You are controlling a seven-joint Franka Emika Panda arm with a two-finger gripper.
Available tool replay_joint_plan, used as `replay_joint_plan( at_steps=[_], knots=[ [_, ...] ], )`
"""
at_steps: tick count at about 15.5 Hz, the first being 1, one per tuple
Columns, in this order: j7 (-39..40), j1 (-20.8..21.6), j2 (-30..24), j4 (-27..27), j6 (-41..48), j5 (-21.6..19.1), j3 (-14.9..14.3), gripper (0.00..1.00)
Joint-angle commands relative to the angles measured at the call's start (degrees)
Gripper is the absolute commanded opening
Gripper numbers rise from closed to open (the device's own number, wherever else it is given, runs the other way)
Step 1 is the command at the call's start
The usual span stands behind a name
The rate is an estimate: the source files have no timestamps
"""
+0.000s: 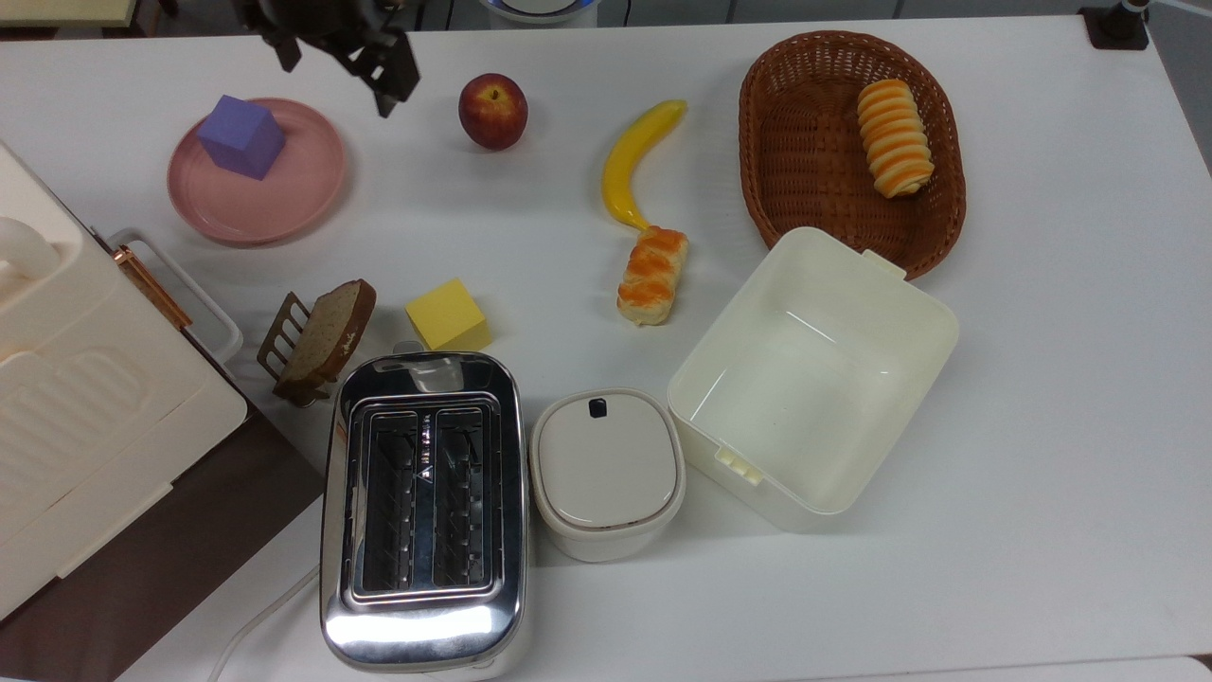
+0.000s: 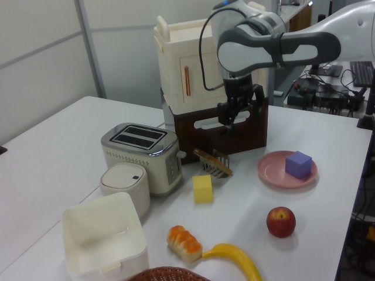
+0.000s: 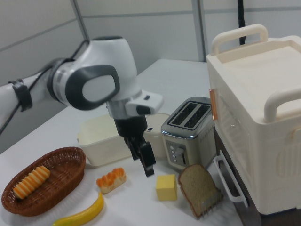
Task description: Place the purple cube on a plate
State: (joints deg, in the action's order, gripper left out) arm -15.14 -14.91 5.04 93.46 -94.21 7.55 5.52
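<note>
Above table | tool open (holding nothing) | purple cube on plate

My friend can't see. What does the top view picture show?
A purple cube sits on a pink plate on a white table, with the robot's open tool raised nearby. An apple, banana and toaster are there too.

No readable text, labels, brands or numbers anywhere. Small pale markings between the slots of the toaster, too fine to read. Row of tiny dots along its side in the left view, not legible as characters.
</note>
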Motion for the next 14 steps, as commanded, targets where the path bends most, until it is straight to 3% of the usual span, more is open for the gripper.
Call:
replay_joint_plan(
  at_steps=[1, 2, 4, 6, 9, 14],
  knots=[
    [1.69, 3.55, -0.55, -5.04, 3.23, -3.15, -1.03, 1.00],
    [2.47, 8.71, -0.82, -5.22, 4.37, -3.42, -4.25, 1.00],
    [3.01, 14.54, -1.87, -5.13, 4.64, -3.68, -8.67, 1.00],
    [3.79, 15.09, -3.27, -5.22, 6.13, -4.73, -9.65, 1.00],
    [11.24, 15.17, -3.90, -7.84, 11.92, -9.04, -11.58, 1.00],
    [12.50, 15.18, -4.16, -8.74, 15.54, -9.05, -11.76, 1.00]
  ],
)
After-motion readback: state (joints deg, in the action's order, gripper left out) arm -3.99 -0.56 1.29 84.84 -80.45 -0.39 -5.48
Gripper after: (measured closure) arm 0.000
